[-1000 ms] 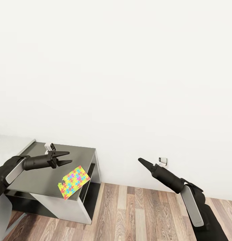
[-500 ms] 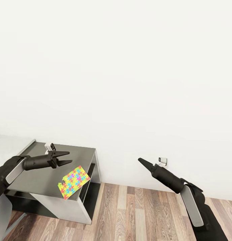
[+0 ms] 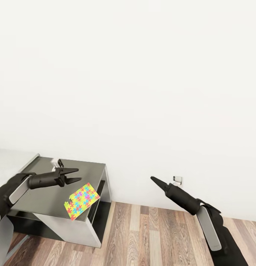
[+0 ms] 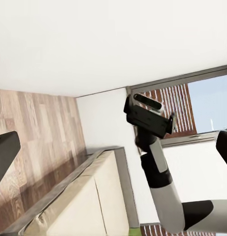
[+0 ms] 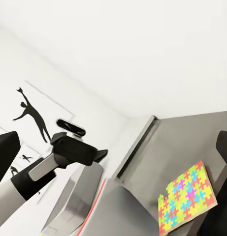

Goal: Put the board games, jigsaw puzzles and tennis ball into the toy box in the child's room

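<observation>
Over the preceding second both arms shifted slightly while the scene itself held still: the left gripper (image 3: 73, 176) dropped a little and moved to the right, and the right gripper (image 3: 153, 179) drew marginally inward and downward. The jigsaw puzzle (image 3: 81, 200) did not move. The change was small — an adjustment of posture, judged to be no commitment to a grasp, so the task had not visibly progressed. The puzzle lay flat on the dark grey cabinet (image 3: 46, 199), at its front corner nearest the wood floor (image 3: 150, 236), one corner reaching the edge; it was therefore not on the desk and not in the toy box. The left gripper's fingers were parted and held nothing; they hovered above the cabinet top, near the puzzle but clear of it, on the wall side of it and higher. In the head view the right gripper's fingers appeared as a single closed point, grasping nothing, well apart from the puzzle over the floor. In the right wrist view the puzzle (image 5: 188, 198) showed flat on the grey top, with the left gripper (image 5: 102, 154) beyond it — no contact visible.
</observation>
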Available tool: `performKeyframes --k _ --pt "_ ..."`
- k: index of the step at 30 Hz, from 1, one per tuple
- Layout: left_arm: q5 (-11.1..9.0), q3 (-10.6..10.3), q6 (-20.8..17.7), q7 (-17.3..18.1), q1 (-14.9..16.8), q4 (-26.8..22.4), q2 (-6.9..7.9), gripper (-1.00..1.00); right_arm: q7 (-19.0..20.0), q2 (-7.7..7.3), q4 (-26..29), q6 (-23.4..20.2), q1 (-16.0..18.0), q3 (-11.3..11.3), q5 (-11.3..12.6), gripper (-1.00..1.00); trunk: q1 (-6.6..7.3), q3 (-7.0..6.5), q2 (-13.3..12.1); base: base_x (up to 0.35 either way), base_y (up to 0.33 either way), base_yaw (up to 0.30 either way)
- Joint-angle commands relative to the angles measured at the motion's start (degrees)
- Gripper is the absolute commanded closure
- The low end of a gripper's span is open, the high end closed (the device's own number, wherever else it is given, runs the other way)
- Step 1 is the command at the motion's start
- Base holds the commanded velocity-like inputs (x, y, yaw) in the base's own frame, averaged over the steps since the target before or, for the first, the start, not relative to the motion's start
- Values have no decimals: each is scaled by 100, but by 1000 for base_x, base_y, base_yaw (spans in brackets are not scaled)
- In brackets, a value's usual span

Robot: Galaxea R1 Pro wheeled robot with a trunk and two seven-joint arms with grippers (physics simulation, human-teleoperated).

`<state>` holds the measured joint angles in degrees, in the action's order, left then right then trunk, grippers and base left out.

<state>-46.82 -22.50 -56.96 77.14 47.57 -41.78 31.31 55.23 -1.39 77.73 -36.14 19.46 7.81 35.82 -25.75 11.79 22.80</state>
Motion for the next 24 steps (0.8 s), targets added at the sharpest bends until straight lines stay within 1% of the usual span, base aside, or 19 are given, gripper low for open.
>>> performKeyframes --k 1,4,6,11,15,21,24 --pt "-23 -27 -51 22 9 4 -19 -100 2 0 -30 -40 5 2 30 -100 -3 12 12 0 34 0" --pt "-22 -27 -51 21 8 4 -27 -100 6 16 -33 -41 5 4 30 -100 -3 12 12 0 28 0" --pt "-13 -19 -24 25 -15 4 -85 -100 -49 65 -81 -42 5 4 30 -100 -3 12 12 0 13 0" --pt "-5 -5 4 28 -47 4 -146 -100 -207 113 -227 -49 6 -4 27 -100 -3 12 12 0 45 0" --pt "-5 6 13 29 -53 4 -157 -100 -301 132 -278 -59 6 -6 16 -100 -3 12 12 0 139 0" --pt "-3 8 18 23 -55 4 -167 -100 -324 137 -291 -65 5 -7 18 -100 -3 12 12 0 55 0" --pt "-3 8 18 27 -55 4 -166 -100 -327 138 -293 -64 8 -7 18 -100 -3 12 12 0 164 0"
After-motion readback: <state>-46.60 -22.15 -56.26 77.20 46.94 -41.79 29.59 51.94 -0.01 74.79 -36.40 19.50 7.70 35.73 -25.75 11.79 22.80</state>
